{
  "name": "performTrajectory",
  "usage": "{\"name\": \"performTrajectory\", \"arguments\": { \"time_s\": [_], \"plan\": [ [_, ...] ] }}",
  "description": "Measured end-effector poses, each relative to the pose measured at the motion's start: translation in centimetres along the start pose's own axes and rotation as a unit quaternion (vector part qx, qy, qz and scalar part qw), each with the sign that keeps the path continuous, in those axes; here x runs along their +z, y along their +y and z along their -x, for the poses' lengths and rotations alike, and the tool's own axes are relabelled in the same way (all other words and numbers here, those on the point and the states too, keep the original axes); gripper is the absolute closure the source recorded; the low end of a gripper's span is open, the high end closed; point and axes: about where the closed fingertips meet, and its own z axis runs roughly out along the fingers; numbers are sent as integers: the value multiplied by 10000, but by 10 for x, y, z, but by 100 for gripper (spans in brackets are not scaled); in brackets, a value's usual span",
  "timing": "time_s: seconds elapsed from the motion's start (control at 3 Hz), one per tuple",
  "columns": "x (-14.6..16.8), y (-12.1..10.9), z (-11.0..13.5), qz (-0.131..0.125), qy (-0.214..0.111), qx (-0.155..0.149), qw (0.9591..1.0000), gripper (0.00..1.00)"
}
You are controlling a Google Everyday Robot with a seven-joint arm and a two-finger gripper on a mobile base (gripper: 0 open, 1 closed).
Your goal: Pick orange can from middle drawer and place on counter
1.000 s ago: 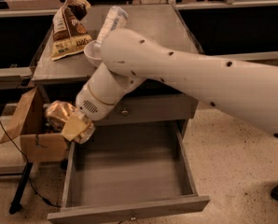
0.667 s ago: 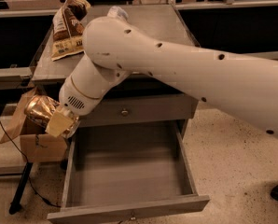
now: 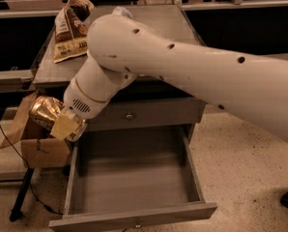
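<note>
My gripper [image 3: 57, 121] is at the left of the cabinet, just beyond its left side and below the counter's edge. It is shut on the orange can [image 3: 43, 110], a shiny orange-gold can held lying sideways in the air, with a yellowish finger [image 3: 66, 125] across it. The middle drawer [image 3: 134, 170] is pulled wide open below and to the right; its grey tray shows nothing inside. The counter [image 3: 158, 25] is the grey top slab, above and right of the can. My white arm crosses over it and hides much of its middle.
A brown and yellow snack bag [image 3: 69, 28] lies on the counter's left part. A slightly open grey drawer front with a round brass knob [image 3: 129, 115] sits above the open drawer. An open cardboard box [image 3: 40, 146] stands on the floor to the cabinet's left, under the can.
My gripper has carried the orange can leftward and slightly up, from over the drawer's left wall to beside the cabinet. The arm's elbow has swung left over the counter.
</note>
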Motion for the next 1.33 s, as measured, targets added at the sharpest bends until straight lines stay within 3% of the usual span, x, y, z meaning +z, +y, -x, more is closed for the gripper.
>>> {"name": "performTrajectory", "arguments": {
  "time_s": [0.33, 0.67, 1.33],
  "plan": [
    [-19, -26, 8, -403, 201, 26, 9990, 100],
    [-34, -67, 28, -770, 344, -89, 9964, 100],
    [-50, -131, 70, -1280, 207, -397, 9908, 100]
  ]
}}
